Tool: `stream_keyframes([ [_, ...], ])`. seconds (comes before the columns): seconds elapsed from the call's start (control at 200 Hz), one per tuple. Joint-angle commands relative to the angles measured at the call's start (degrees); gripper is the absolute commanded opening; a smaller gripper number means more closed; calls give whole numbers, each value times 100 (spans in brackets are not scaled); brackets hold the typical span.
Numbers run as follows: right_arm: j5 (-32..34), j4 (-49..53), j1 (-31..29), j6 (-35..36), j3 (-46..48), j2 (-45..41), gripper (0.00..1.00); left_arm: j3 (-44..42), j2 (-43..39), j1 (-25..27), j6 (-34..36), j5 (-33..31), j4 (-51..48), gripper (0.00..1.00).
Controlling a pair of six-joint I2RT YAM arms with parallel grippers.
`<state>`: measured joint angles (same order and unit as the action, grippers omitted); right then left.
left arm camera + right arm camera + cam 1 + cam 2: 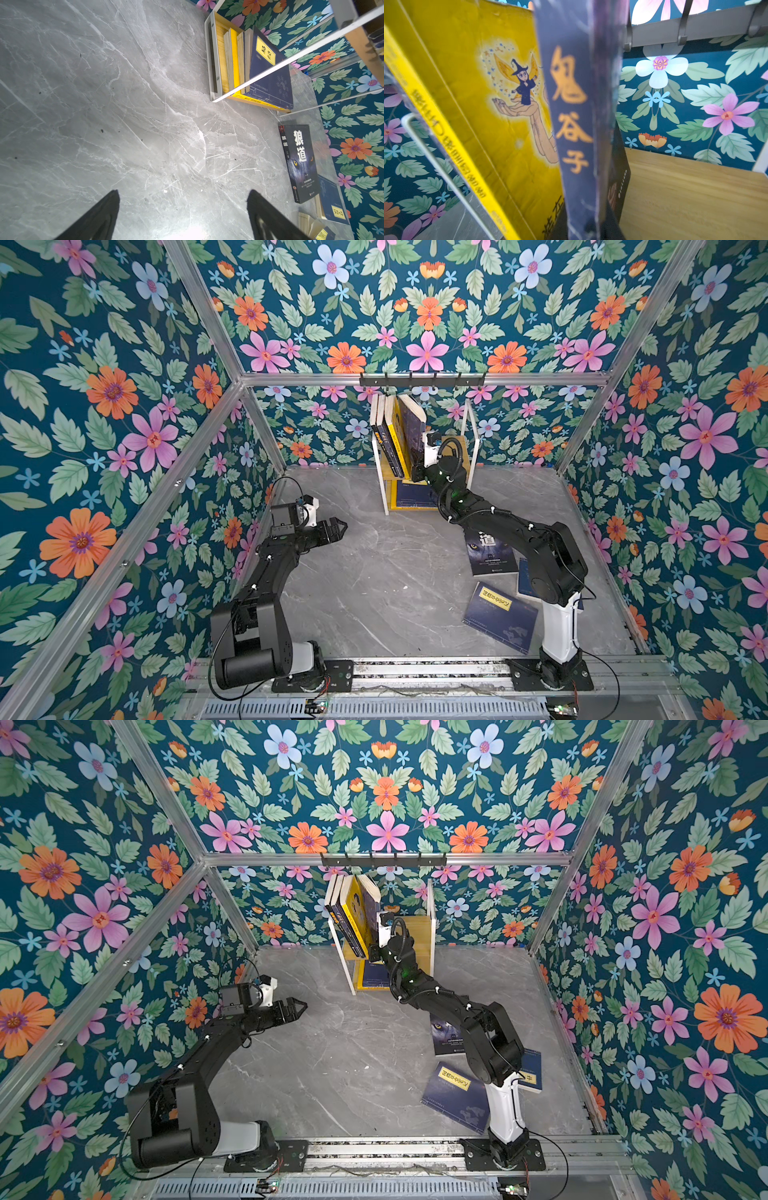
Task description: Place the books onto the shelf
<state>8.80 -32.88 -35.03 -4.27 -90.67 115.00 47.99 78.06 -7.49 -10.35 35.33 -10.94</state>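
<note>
Navy book (411, 423) upright on shelf (464, 460) upper board, right fingers (416, 475) clenched on its lower edge, likely steadying it against leaning yellow book (477, 104); left fingers (104, 214) spread wide, empty, over worktop (374, 572); wolf-eye book (490, 556) lies flat, unshelved

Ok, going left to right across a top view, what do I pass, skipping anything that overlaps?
The left end effector, open → yellow book upright on the shelf → navy book leaning next to it → wolf-eye book flat on the table.
</note>
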Motion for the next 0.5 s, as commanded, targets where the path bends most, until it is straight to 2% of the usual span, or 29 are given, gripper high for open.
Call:
stream_keyframes([
  [0.0, -368, -72, -13, -99, 29, -30, 9, -9, -7, 2, 59, -23, 61, 97],
  [0.175, -645, -84, -13, -110, 33, -60, 20, 5, -3, 10, 52, 16, 54, 97],
  [0.495, -835, -145, 29, 91, 279, -297, 28, -4, 24, 5, 57, -51, 80, 97],
])
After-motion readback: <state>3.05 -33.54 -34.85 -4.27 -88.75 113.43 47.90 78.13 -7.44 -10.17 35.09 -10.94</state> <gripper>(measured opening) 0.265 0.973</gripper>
